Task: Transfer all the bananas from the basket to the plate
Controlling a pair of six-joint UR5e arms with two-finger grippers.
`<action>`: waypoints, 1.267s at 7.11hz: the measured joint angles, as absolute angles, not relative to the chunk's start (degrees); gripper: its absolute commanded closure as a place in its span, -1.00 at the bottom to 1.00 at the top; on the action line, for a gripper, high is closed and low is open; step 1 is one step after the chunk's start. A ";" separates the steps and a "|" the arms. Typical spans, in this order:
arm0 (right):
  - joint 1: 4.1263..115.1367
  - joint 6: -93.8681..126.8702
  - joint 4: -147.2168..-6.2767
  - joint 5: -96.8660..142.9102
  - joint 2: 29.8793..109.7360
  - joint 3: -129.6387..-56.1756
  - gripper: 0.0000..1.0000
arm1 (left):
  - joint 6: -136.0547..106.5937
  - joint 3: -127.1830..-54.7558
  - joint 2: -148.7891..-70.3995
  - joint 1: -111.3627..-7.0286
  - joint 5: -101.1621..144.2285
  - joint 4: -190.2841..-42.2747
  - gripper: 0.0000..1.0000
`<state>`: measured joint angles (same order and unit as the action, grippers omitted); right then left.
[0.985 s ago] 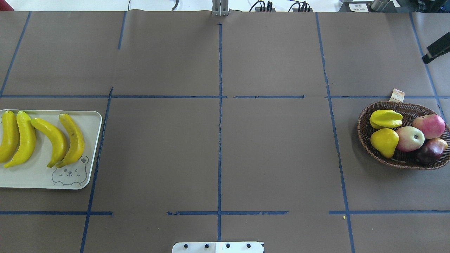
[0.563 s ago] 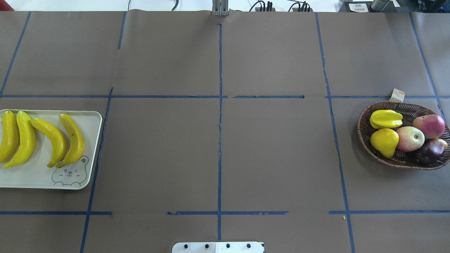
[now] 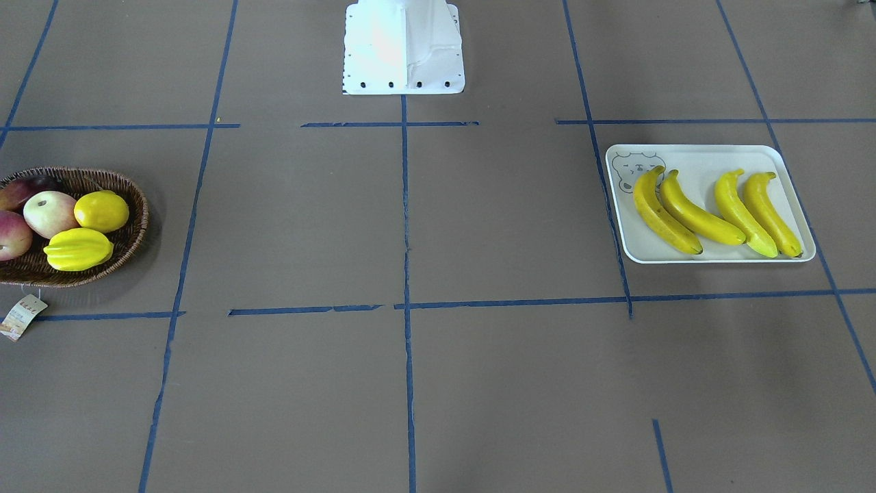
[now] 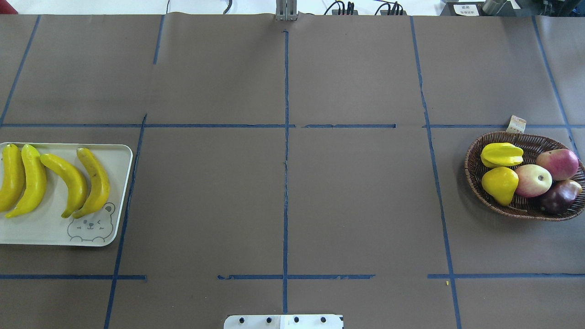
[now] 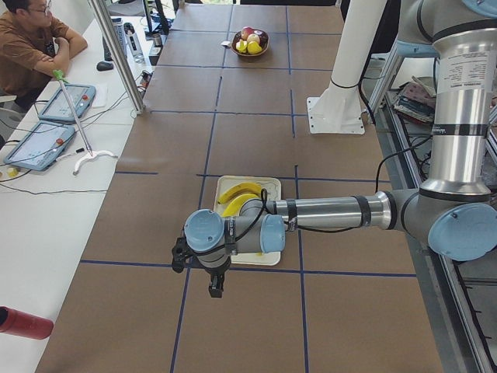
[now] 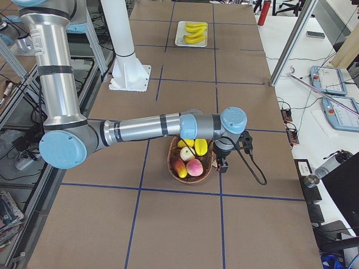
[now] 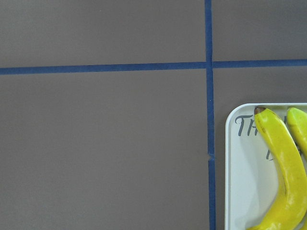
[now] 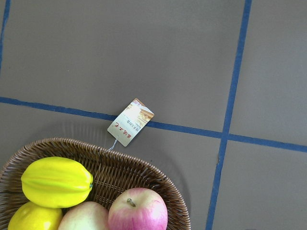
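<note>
The task looks done: all four bananas (image 4: 35,180) lie side by side on the plate (image 4: 45,228), and none shows in the basket (image 4: 534,140). Nothing seems left to move.

The left gripper (image 5: 214,284) hangs over the table, just past one short end of the plate. Its wrist camera catches only a plate corner and parts of two bananas at the lower right. It shows only in the side view, so I cannot tell how wide it stands. It appears to carry nothing.

The right gripper (image 6: 224,165) hangs just beside the basket's rim, on the tag (image 4: 517,124) side. Its width cannot be told either.

The basket holds a starfruit (image 4: 501,154), a yellow fruit (image 4: 500,184), two apples (image 4: 532,180) and a dark fruit (image 4: 560,194), packed touching. The plate holds bananas only, well apart from the right gripper.
</note>
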<state>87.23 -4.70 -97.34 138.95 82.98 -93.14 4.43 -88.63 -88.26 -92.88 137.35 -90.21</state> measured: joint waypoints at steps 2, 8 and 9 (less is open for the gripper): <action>88.72 -4.64 -97.22 140.00 83.72 -93.09 -1.00 | 0.49 -91.82 -87.93 -92.90 137.52 -89.53 -1.00; 92.81 -4.84 -97.12 141.70 88.08 -93.14 -1.00 | -0.57 -93.95 -87.68 -92.90 138.41 -86.83 -1.00; 93.28 -5.13 -97.05 141.56 89.72 -93.14 -1.00 | -0.54 -94.03 -87.70 -92.90 138.42 -86.83 -1.00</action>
<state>93.28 -5.13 -97.05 141.56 89.72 -93.14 -0.54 -94.03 -87.70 -92.90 138.42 -86.83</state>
